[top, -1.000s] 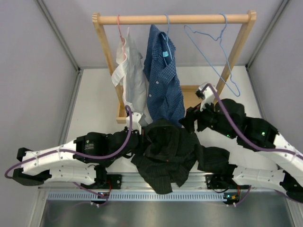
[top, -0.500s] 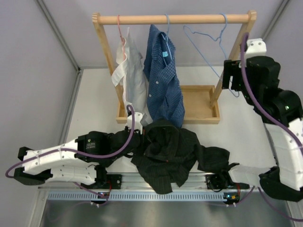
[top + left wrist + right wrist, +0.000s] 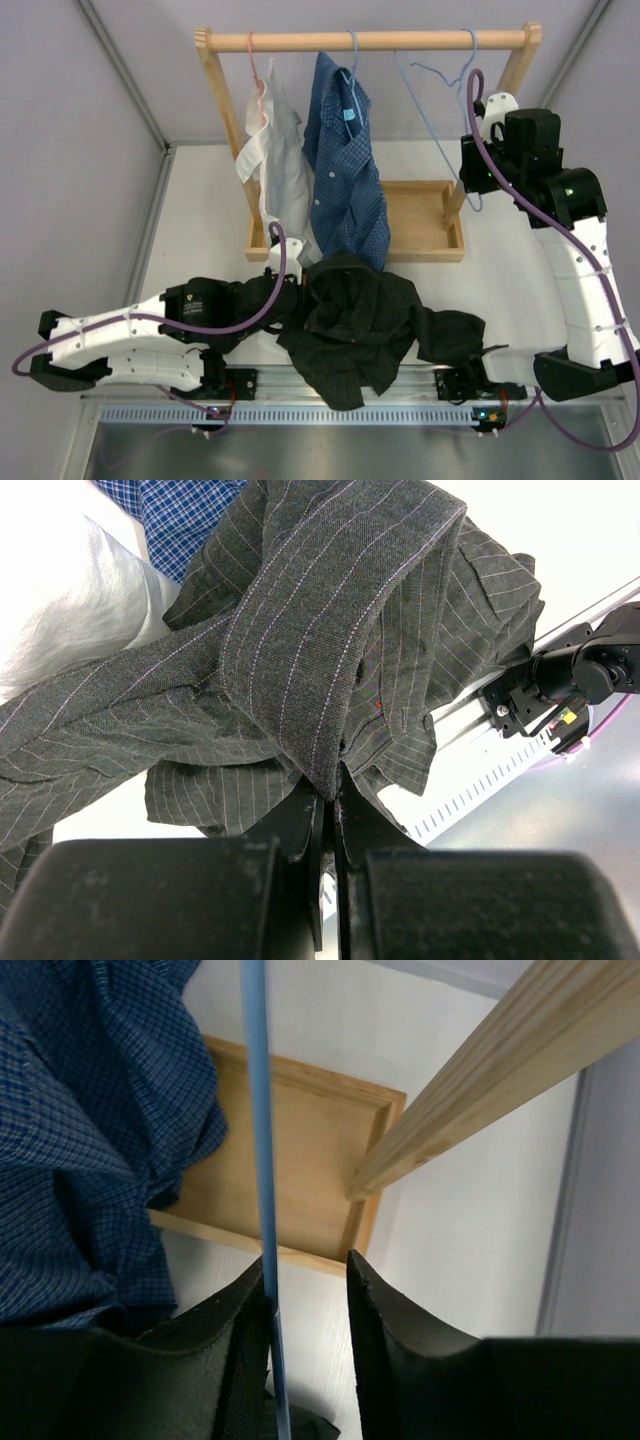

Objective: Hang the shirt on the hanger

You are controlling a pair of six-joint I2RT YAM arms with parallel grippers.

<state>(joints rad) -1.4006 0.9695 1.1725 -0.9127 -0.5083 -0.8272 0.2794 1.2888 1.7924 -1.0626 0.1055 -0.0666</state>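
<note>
Zero sleeves on so far: left gripper (image 3: 330, 780) jaws clamp the shirt (image 3: 360, 320), heaped near the counter (image 3: 200, 200) edge; right gripper (image 3: 305, 1265) jaws sit part-open around the hanger (image 3: 257, 1110) on the rack (image 3: 360, 41).

Left arm (image 3: 130, 335): low and near, links folded close to its base, forearm reaching right toward centre. Left claw (image 3: 330, 780): fingers pressed together, pinching a fold of the shirt (image 3: 300, 650).

Right arm (image 3: 585, 260): stands tall on the right side, wrist at the far end, turned left. Right claw (image 3: 305, 1270): fingers apart. The hanger (image 3: 256, 1110) wire runs between them, against one finger's inner face.
</note>
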